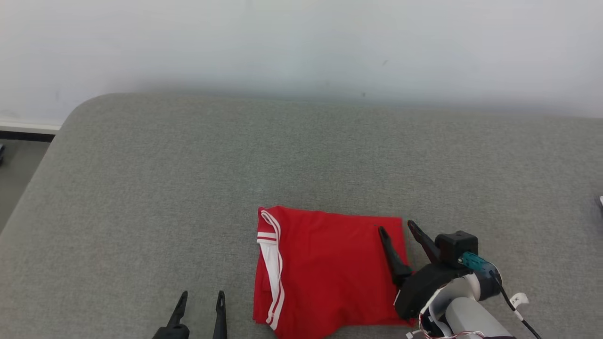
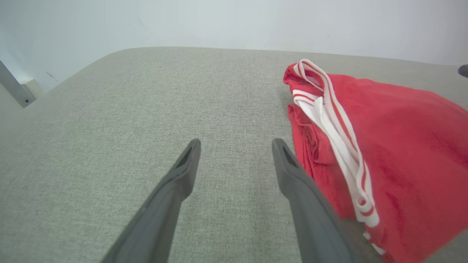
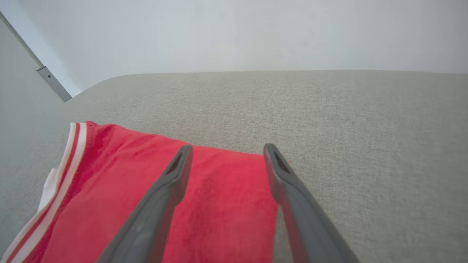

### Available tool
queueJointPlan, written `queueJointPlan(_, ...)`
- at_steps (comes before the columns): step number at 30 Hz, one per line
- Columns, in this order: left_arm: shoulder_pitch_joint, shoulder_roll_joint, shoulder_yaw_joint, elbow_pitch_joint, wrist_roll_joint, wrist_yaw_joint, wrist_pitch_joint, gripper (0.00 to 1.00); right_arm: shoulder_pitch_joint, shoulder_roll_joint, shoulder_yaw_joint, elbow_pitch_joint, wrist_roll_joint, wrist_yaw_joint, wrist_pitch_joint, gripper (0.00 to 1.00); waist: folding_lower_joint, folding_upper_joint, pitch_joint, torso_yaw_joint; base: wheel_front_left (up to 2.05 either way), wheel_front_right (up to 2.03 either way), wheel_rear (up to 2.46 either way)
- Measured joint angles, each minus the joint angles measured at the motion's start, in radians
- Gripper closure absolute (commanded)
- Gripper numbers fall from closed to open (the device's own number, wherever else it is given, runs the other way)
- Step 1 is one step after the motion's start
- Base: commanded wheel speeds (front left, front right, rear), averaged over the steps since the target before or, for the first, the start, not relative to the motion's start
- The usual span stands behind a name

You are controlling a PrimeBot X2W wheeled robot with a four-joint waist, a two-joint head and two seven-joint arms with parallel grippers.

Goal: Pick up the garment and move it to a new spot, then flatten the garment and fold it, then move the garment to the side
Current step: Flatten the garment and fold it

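The garment (image 1: 330, 268) lies folded into a red rectangle near the front of the grey padded surface, with its white sleeve and red-and-white striped trim (image 1: 272, 268) along its left edge. Its lettering is hidden. My right gripper (image 1: 396, 227) hangs open over the garment's right edge (image 3: 226, 197), one finger above the cloth and the other above its border. At the bottom of the head view my left gripper (image 1: 201, 295) stands open on bare surface, just left of the garment (image 2: 402, 146), holding nothing.
The grey padded surface (image 1: 188, 188) stretches wide to the back and left, up to a pale wall (image 1: 301, 42). Its left edge drops to a dark floor (image 1: 19, 165). A small pale object (image 1: 600, 201) sits at the far right edge.
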Motion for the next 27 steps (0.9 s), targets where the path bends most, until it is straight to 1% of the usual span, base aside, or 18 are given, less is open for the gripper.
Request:
queueJointPlan(5,0.003,0.000,0.049,-0.012,0.008,-0.001,0.000,0.00,0.039,-0.012,-0.092,0.010,-0.056,0.000,-0.018,0.00,0.0000,0.0001,-0.009,-0.049,0.00,0.00,0.00)
queueJointPlan(9,0.018,0.000,0.082,-0.016,0.027,-0.007,0.000,0.00,0.071,-0.011,-0.168,-0.006,-0.092,0.000,-0.022,0.00,0.0000,0.0001,-0.015,-0.087,0.00,0.00,0.00)
queueJointPlan(17,0.023,0.000,0.121,-0.022,0.038,-0.021,0.000,0.00,0.175,0.021,-0.310,-0.144,-0.165,0.000,-0.024,0.00,0.0000,0.0001,-0.028,-0.156,0.00,0.00,0.00)
queueJointPlan(23,0.039,0.000,0.151,-0.034,0.046,-0.024,0.000,0.00,0.224,0.049,-0.382,-0.204,-0.195,0.000,-0.024,0.00,0.0000,0.0000,-0.038,-0.196,0.00,0.00,0.00)
queueJointPlan(27,0.043,0.000,0.172,-0.041,0.054,-0.033,0.000,0.00,0.233,0.055,-0.387,-0.220,-0.213,0.000,-0.024,0.00,0.0000,0.0001,-0.042,-0.224,0.00,0.00,0.00)
